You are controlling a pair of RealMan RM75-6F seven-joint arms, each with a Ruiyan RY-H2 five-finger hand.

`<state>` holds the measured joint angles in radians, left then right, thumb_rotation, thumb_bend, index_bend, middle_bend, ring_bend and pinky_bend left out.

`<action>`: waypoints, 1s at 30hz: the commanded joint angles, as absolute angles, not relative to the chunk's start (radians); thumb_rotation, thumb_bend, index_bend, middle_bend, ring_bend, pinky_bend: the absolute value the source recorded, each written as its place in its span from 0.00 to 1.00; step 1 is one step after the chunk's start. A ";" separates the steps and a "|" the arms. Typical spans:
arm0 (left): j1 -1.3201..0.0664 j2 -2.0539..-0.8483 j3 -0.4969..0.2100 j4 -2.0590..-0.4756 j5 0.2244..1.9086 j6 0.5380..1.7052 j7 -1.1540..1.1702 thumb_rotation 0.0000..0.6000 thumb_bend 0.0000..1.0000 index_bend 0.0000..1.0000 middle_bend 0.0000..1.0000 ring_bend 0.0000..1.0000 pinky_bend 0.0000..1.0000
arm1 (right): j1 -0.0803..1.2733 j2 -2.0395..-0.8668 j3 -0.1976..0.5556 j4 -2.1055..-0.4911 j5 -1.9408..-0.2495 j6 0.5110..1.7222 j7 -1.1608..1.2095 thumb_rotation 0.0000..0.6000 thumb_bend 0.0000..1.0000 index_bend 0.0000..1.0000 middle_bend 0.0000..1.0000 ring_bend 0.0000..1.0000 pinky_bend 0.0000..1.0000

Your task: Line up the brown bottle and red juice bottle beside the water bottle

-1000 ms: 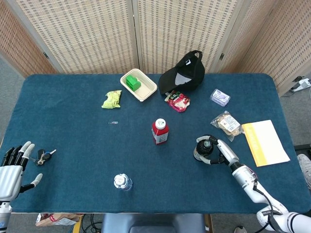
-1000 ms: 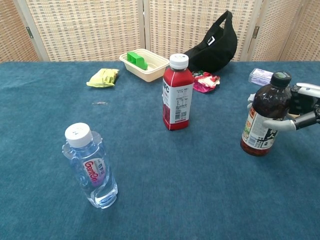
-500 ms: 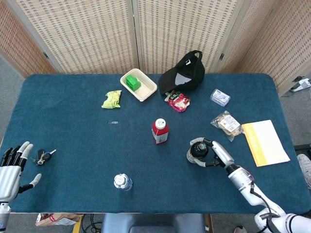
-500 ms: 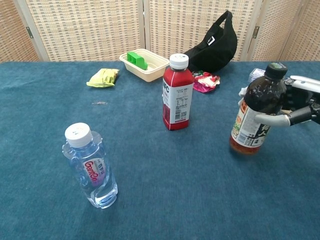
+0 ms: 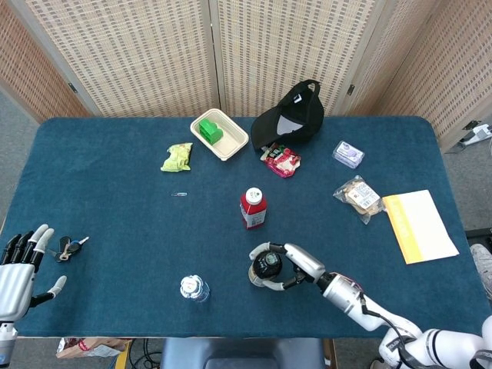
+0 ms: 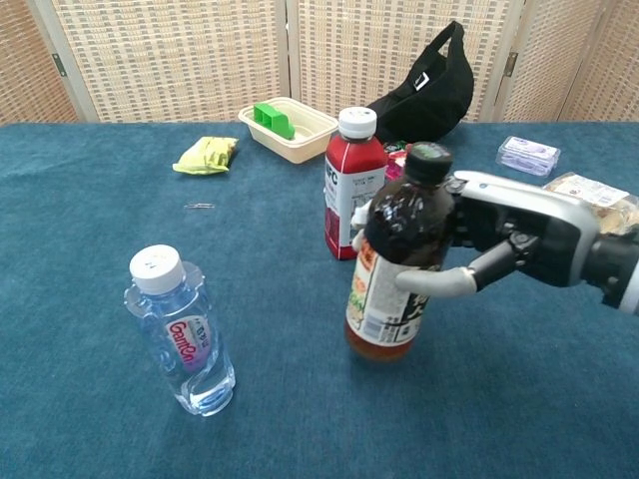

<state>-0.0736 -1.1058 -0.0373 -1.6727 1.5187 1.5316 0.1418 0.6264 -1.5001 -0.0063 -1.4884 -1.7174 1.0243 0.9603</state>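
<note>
My right hand [image 6: 499, 239] [image 5: 296, 265] grips the brown bottle [image 6: 394, 259] [image 5: 266, 266] around its upper body and holds it upright just above the blue cloth, in front of the red juice bottle [image 6: 354, 185] [image 5: 253, 207]. The clear water bottle [image 6: 182, 334] [image 5: 193, 288] with a white cap stands to the left, near the front edge. My left hand [image 5: 19, 269] hovers open at the table's front left corner, beside a bunch of keys [image 5: 68, 247]. It does not show in the chest view.
At the back lie a beige tray [image 5: 223, 142] holding a green item, a yellow-green packet [image 5: 177, 157], a black cap [image 5: 292, 115] and a red snack packet [image 5: 281, 160]. At the right lie a small purple pack [image 5: 347, 154], a wrapped snack [image 5: 358, 197] and a yellow booklet [image 5: 419, 225].
My right hand has carried the brown bottle leftward and toward the front edge, from the right side to a spot in front of the red juice bottle. My left hand barely moved.
</note>
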 commanded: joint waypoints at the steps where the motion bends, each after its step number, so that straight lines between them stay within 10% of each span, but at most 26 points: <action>1: -0.071 -1.104 -0.037 -1.673 1.520 1.535 0.142 1.00 0.22 0.10 0.06 0.06 0.03 | 0.655 -1.544 -0.011 -1.466 -1.720 0.996 0.958 1.00 0.44 0.50 0.43 0.28 0.28; 18: -0.069 -1.114 -0.035 -1.656 1.519 1.530 0.129 1.00 0.22 0.10 0.06 0.06 0.03 | 0.720 -1.585 -0.074 -1.429 -1.753 0.991 0.910 1.00 0.33 0.49 0.39 0.27 0.28; 30: -0.070 -1.114 -0.036 -1.653 1.525 1.530 0.129 1.00 0.22 0.10 0.06 0.06 0.03 | 0.732 -1.531 -0.090 -1.453 -1.793 1.085 0.874 1.00 0.11 0.16 0.15 0.06 0.13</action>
